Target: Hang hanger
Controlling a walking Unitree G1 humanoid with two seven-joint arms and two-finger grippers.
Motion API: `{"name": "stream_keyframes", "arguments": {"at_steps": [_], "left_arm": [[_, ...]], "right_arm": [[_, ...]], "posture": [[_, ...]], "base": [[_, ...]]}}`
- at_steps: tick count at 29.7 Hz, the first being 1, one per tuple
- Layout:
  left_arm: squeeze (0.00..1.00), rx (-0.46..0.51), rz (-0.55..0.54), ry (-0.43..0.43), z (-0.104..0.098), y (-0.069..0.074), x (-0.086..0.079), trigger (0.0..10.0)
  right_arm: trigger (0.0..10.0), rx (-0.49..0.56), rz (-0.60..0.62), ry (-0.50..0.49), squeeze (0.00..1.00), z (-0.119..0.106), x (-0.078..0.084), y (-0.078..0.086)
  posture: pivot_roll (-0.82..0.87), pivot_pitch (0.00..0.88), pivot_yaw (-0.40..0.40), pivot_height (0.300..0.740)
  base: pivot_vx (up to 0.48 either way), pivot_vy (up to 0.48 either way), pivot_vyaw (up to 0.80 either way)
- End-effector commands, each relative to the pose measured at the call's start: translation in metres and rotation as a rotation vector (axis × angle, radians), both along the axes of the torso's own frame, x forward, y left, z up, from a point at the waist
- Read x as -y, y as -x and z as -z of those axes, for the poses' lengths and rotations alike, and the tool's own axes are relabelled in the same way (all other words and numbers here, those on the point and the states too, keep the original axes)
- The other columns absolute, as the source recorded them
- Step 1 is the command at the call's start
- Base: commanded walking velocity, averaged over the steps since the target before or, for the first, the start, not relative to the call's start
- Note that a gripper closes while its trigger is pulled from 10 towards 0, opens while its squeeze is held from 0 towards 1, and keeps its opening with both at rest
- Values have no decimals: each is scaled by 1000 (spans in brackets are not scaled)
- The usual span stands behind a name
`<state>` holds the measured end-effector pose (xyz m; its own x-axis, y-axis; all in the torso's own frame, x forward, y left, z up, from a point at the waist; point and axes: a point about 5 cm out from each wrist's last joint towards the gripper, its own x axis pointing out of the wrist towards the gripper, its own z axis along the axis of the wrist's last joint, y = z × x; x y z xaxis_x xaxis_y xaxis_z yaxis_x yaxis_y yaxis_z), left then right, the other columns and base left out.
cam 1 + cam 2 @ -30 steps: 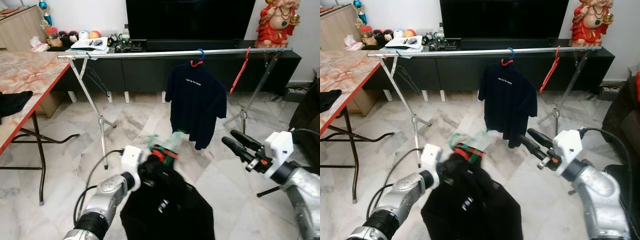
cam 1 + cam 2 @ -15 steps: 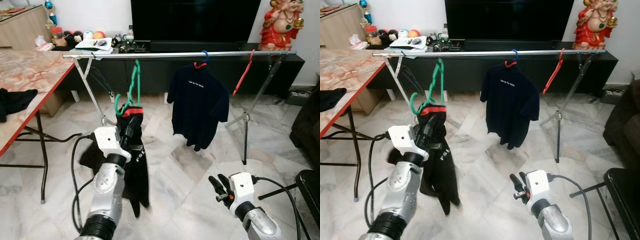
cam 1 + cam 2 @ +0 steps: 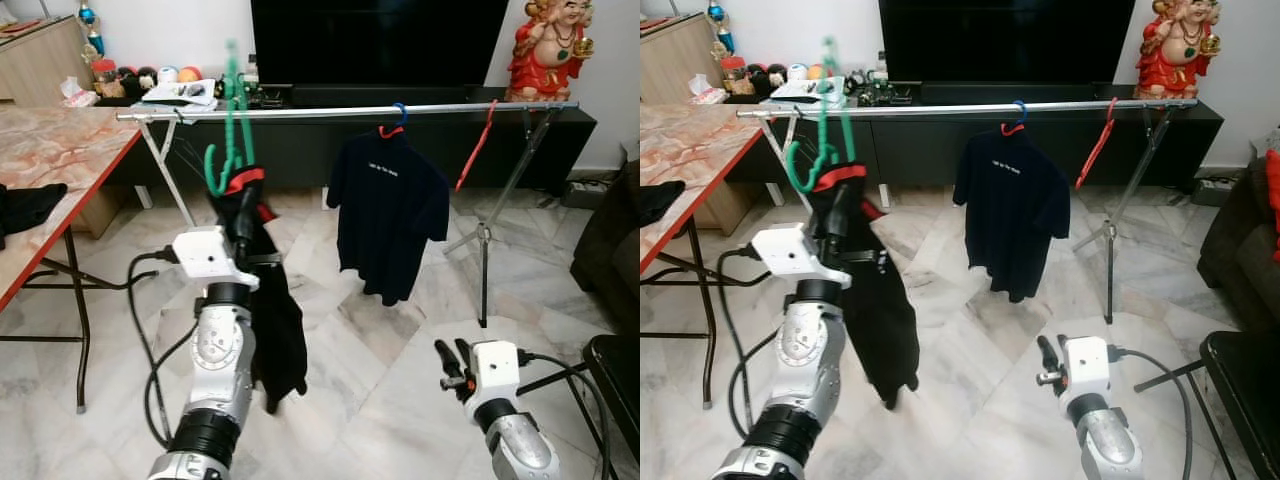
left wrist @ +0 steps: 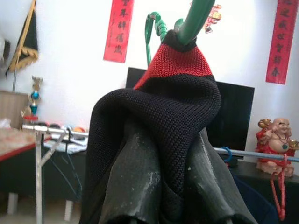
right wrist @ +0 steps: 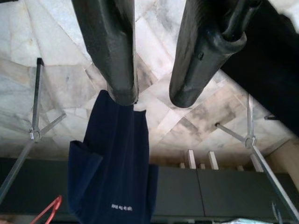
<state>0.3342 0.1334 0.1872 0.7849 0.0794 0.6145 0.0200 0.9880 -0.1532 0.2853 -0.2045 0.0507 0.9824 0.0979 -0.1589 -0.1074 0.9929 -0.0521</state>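
My left gripper (image 3: 240, 208) is raised and shut on the red-collared neck of a black garment (image 3: 272, 310). The garment hangs on a green hanger (image 3: 228, 135). The hanger's hook is blurred and sits up at the level of the silver rail (image 3: 320, 109), near its left end; I cannot tell whether it touches. In the left wrist view the fingers (image 4: 135, 186) pinch the knit collar (image 4: 174, 65) under the green hanger (image 4: 196, 18). My right gripper (image 3: 450, 358) is low at the right, open, with nothing in it.
A navy T-shirt (image 3: 388, 215) on a blue hanger and a bare red hanger (image 3: 478, 145) hang further right on the rail. A marble-topped table (image 3: 50, 160) with a black cloth (image 3: 25, 205) stands left. Rack legs (image 3: 482, 270), a TV cabinet and a dark seat (image 3: 620, 370) surround the tiled floor.
My left arm has lifted the hanger and garment from waist height up to the rail's level. My right gripper dropped low to the right and stays there.
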Motion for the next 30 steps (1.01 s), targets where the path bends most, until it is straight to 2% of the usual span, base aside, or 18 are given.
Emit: {"name": "stream_keyframes", "arguments": {"at_steps": [1,4,5,7,9,11,13,15,17,20,21,23,24,25,26,28,29,30], "left_arm": [[0,-85,129,-122,12,-6,9,10000],[0,-237,393,-241,37,-9,28,10000],[0,-237,393,-241,37,-9,28,10000],[0,-300,501,-327,51,-6,35,10000],[0,-356,567,-333,59,-4,37,10000],[0,-424,637,-416,71,-1,40,10000],[0,-464,701,-422,76,1,42,10000],[0,-526,811,-481,86,6,44,10000],[0,-553,872,-532,92,10,46,10000],[0,-582,938,-584,98,14,49,10000],[0,-611,981,-622,102,18,50,10000],[0,-621,994,-629,103,18,50,10000],[0,-659,1044,-711,109,23,49,10000],[0,-659,1044,-711,109,23,49,10000],[0,-700,1086,-806,115,27,48,10000],[0,-714,1136,-824,116,31,50,10000],[0,-714,1136,-824,116,31,50,10000],[0,-707,1181,-822,113,33,53,10000]], "right_arm": [[10000,81,14,13,0,-19,1,-10],[10000,144,-44,71,0,-40,1,-19],[10000,144,-44,71,0,-40,1,-19],[10000,161,-133,120,0,-51,-1,-23],[10000,182,-223,183,0,-61,-3,-25],[10000,216,-395,252,0,-80,-7,-25],[10000,221,-490,277,0,-91,-8,-23],[10000,226,-689,350,0,-113,-6,-17],[10000,223,-779,391,0,-125,-3,-16],[10000,210,-857,389,0,-137,0,-15],[10000,183,-927,386,0,-142,1,-14],[10000,174,-947,386,0,-143,2,-13],[10000,97,-1045,429,0,-137,2,-9],[10000,97,-1045,429,0,-137,2,-9],[10000,-15,-1146,498,0,-124,3,-2],[10000,-78,-1212,507,0,-113,2,2],[10000,-78,-1212,507,0,-113,2,2],[10000,-130,-1258,516,0,-101,0,5]], "posture": [[-52,51,32,740],[-50,55,34,740],[-50,55,34,740],[-49,54,36,740],[-52,58,36,740],[-54,57,36,740],[-54,57,36,740],[-63,59,32,740],[-67,57,30,740],[-71,55,28,740],[-73,53,25,740],[-73,53,25,740],[-69,49,21,740],[-69,49,21,740],[-66,47,16,740],[-63,44,9,740],[-63,44,9,740],[-53,43,3,740]], "base": [[0,0,0],[0,0,0],[0,0,0],[0,0,0],[0,0,0],[0,0,0],[0,0,0],[0,0,0],[0,0,0],[0,0,0],[0,0,0],[0,0,0],[0,0,0],[0,0,0],[0,0,0],[0,0,0],[0,0,0],[0,0,0]]}}
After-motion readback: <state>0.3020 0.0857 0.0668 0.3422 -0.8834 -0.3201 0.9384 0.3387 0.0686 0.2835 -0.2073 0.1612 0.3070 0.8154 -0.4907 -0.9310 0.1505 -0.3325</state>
